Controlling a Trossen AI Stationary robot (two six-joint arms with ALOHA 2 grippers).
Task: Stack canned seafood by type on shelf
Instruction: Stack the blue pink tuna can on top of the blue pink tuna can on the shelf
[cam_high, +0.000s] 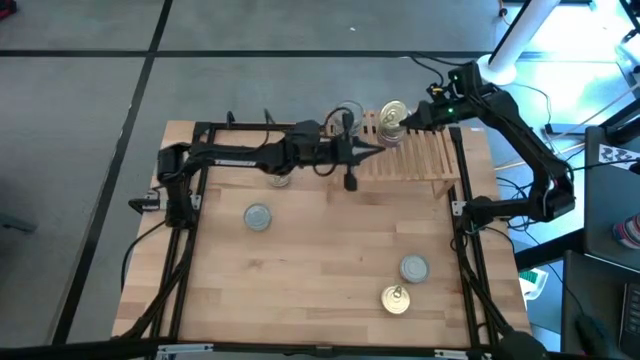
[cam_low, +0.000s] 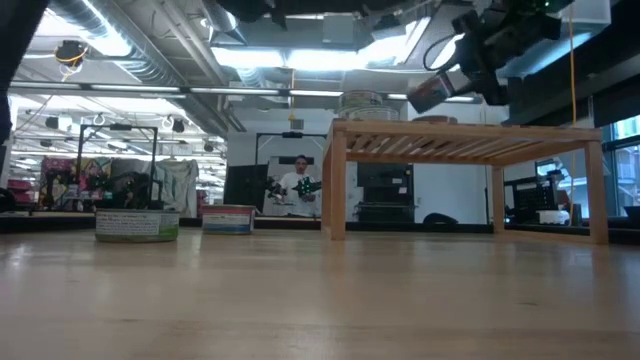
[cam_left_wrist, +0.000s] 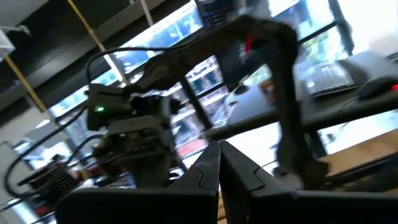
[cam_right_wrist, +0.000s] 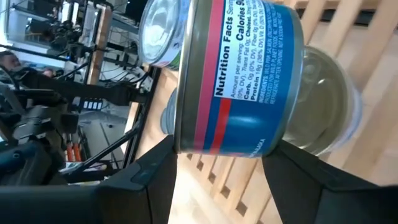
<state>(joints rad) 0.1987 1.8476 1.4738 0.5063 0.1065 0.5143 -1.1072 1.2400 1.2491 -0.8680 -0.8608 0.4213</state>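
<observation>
At the desk's one-o'clock corner, the right hand (cam_right_wrist: 217, 168) clamps a short round tin with a blue-and-pink paper label (cam_right_wrist: 239, 74) by its flat ends, one dark finger on either flank. The gold pull-ring top of the same can (cam_high: 392, 115) shows from above, poised over the twelve-o'clock end of the low light-wood slatted shelf (cam_high: 425, 155). In the wrist view a second tin with a plain silver-grey face (cam_right_wrist: 326, 106) lies just beyond the held one, on the shelf slats, so the carried can appears to be heading for the top of a stack.

The tin looks rigid and fairly dense for its bulk. Its metal rims and glossy label are probably slippery, so a squeeze across the flat ends, as here, seems the safest hold. It is unlikely to dent, but tilted as it is, it could slide if the squeeze eased.

The left hand (cam_high: 375, 152) moves with its fingers pressed together near the desk's twelve-o'clock edge, just beside the shelf's nine-o'clock end.

Other cans remain on the light plank desk (cam_high: 320, 270): a silver-topped tin at nine o'clock (cam_high: 258, 217), another silver-topped tin (cam_high: 414, 268) and a gold-topped tin (cam_high: 396, 299) together toward five o'clock.
</observation>
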